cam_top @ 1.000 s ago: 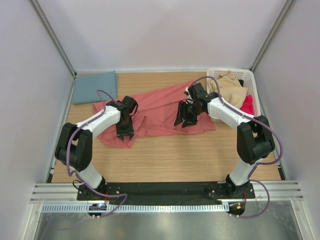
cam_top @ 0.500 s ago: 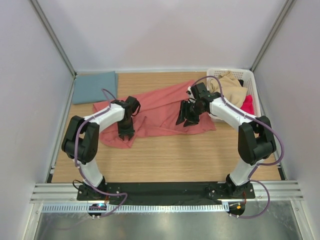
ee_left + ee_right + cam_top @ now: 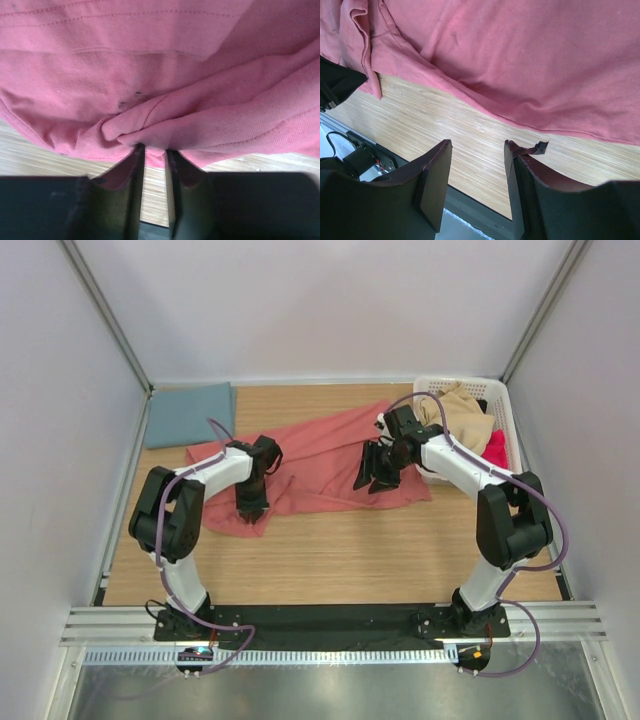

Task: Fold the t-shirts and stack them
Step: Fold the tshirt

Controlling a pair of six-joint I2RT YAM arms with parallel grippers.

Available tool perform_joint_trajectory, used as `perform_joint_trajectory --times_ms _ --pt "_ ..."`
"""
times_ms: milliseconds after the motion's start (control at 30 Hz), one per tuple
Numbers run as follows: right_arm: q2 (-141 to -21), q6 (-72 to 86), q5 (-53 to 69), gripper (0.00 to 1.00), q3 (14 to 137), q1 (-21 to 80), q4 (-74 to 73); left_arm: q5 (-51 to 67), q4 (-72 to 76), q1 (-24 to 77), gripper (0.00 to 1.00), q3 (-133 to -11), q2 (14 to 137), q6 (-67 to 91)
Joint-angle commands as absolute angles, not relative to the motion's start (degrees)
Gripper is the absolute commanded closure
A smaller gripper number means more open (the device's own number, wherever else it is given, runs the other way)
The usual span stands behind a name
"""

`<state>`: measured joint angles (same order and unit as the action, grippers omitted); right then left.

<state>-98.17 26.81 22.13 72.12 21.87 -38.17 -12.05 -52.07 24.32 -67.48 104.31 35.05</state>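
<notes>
Salmon-red t-shirt [image 3: 320, 455] is lying spread out and rumpled across the middle of the wooden table [image 3: 330, 550], not folded at all yet. The dusty teal-blue t-shirt [image 3: 187, 413] sits as a flat folded rectangle in the far-left corner, just off the red one's sleeve. The left gripper [image 3: 250, 508] is down on the near-left part of the red shirt. In the wrist view its fingers [image 3: 125, 170] are close together with only a slim gap, and a ridge of red cloth is bunched right at the tips. Honestly I can't tell if it's really pinched or just pushed up. The right gripper [image 3: 375, 478] hangs over the shirt's near edge on the right side, jaws apart, only bare wood between them. A white basket [image 3: 505, 400] at the far right has a beige cloth [image 3: 460, 415] and a magenta cloth [image 3: 494, 450] in it.
</notes>
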Motion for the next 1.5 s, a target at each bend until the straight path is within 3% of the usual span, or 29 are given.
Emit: perform_joint_trajectory --times_ms 0,200,500,733,1067,1267,1467 --pt "-95.9 25.8 23.0 0.47 71.6 21.6 -37.2 -14.9 -51.9 24.5 0.86 -68.4 104.2 34.6" --pt "-95.6 25.4 22.8 0.47 71.8 21.5 -37.4 -16.3 -52.6 22.3 1.00 -65.7 104.1 35.0" --pt "-95.3 23.3 19.9 0.47 73.6 21.5 -40.6 -14.9 -52.6 14.2 1.00 -56.5 96.2 34.4" --pt "-95.5 18.4 -1.9 0.51 75.3 21.6 -50.4 -15.5 -56.7 12.9 1.00 -57.6 91.8 35.2" --pt "-87.2 22.6 -16.3 0.57 61.5 21.5 -45.7 -11.3 -58.5 12.9 1.00 -60.1 88.1 34.7" --pt "-77.4 41.4 -19.6 0.57 49.9 21.5 -31.6 -8.7 -58.7 13.0 0.99 -60.4 86.0 35.3" --pt "-73.7 49.9 -25.9 0.55 45.0 19.8 -28.8 -7.0 -59.2 13.2 0.98 -60.5 83.9 35.2"
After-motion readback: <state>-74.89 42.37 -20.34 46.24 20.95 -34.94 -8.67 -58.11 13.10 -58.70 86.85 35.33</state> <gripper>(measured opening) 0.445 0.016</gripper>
